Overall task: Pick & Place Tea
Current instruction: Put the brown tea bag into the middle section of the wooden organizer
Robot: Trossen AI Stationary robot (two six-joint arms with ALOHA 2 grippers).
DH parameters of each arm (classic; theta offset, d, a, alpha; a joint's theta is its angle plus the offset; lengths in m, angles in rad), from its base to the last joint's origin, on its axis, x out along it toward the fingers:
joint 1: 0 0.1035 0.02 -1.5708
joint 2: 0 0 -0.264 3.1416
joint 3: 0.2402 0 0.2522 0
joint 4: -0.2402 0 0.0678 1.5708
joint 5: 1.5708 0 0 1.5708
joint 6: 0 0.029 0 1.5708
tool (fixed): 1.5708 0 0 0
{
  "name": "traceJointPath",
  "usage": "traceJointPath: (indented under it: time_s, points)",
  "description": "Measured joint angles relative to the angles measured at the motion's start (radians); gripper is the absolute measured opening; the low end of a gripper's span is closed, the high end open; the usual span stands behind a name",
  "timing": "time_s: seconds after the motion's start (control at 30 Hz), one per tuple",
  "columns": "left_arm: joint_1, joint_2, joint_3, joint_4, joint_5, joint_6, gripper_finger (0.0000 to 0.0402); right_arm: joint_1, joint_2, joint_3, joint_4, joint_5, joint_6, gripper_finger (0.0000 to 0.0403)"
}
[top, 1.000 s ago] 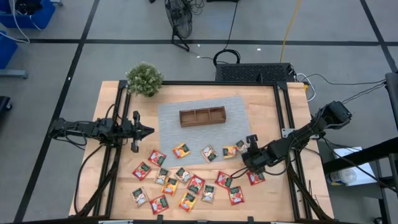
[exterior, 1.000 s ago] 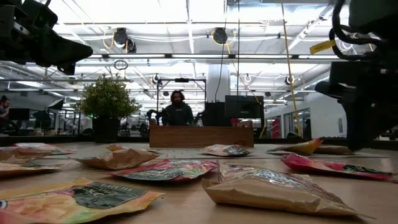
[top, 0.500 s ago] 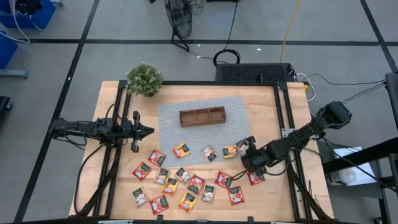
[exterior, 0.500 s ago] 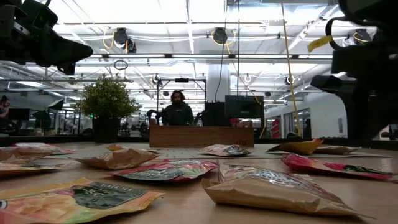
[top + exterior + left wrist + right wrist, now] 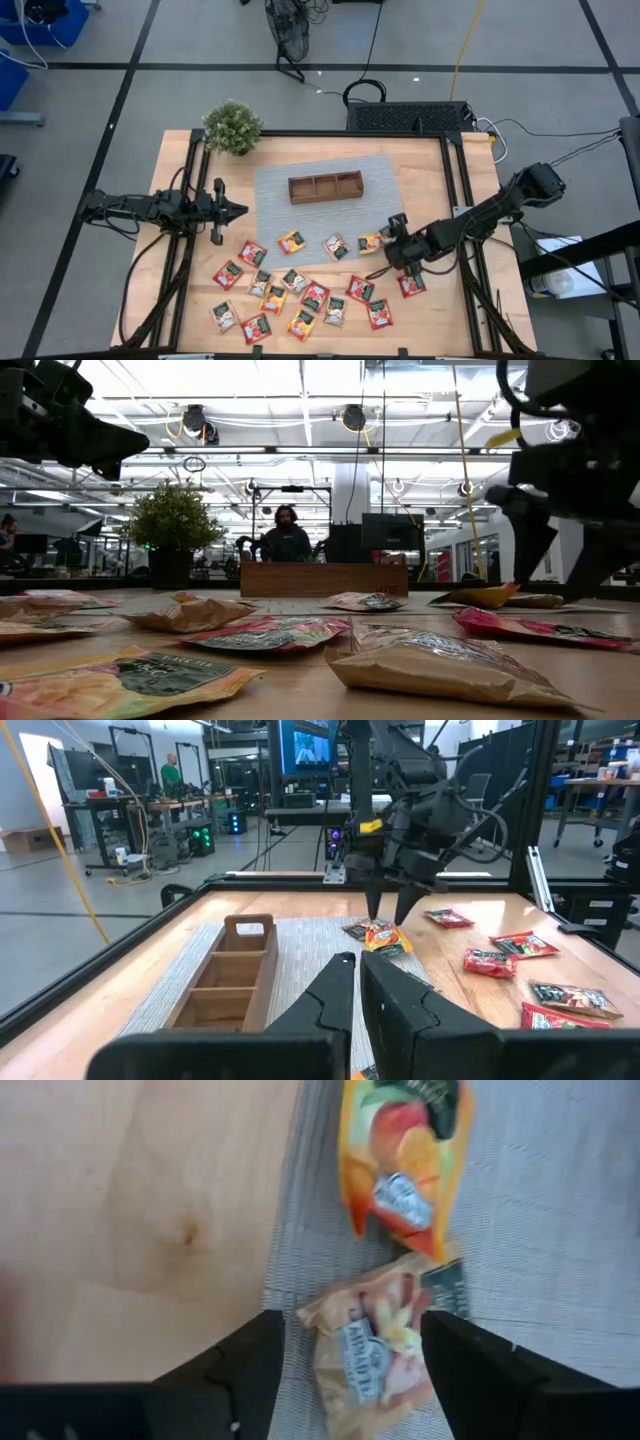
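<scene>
Right gripper [image 5: 396,235] hangs open over a tea packet [image 5: 378,1342], centre-right up top (nothing gripped). Tray [image 5: 326,187] looks empty, so I reckon every packet's left to move.

A wooden tray [image 5: 325,187] sits on a grey mat [image 5: 275,195]; a potted plant [image 5: 232,127] occupies the table's corner.

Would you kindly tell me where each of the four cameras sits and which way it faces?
High: overhead, straight down on the table; both arms show.
Low: table-top height, level across the tea packets to the wooden tray.
Left wrist: past the left hand toward the right hand.
Right wrist: down between the open right hand's fingers onto a pale packet.
Shared: high and left wrist both show the tray.
</scene>
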State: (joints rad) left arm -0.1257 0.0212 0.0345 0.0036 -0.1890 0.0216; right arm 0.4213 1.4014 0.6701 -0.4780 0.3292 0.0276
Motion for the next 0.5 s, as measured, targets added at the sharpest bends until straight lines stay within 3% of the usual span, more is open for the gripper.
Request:
traceJointPath:
  time_s: [0.3,0.5]
  points:
    - [0.0,0.0,0.0,0.0,0.0,0.0,0.0031,-0.052,-0.004,-0.051,0.056,-0.042,-0.012,0.0174]
    - [0.0,0.0,0.0,0.0,0.0,0.0,0.0031,-0.062,-0.003,-0.052,0.064,-0.111,-0.001,0.0107]
